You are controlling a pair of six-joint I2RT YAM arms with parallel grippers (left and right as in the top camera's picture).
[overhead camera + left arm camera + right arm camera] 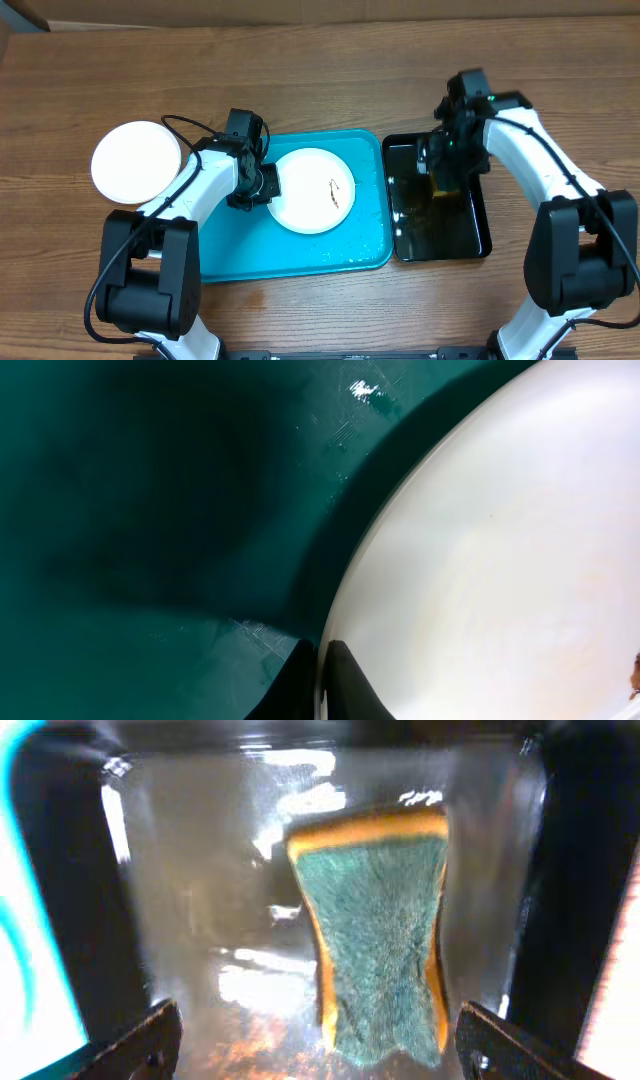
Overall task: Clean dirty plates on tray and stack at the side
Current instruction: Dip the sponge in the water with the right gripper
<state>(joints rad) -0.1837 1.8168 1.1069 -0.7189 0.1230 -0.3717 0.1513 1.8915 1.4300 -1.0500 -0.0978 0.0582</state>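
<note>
Toward the desk's (320,70) near edge, the turquoise tray (230,250) holds a smeared white plate (315,190), with the left fingers (266,186) clamped on its left rim. Toward the left edge, a second plate (135,160) rests on the desk. Farther right, the right fingers (441,172) are spread apart over a sponge (375,940) in the black tray (470,230).

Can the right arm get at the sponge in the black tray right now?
Probably yes. The right pincer hangs open right above the sponge in the black tray, a finger either side, nothing covering it.
</note>
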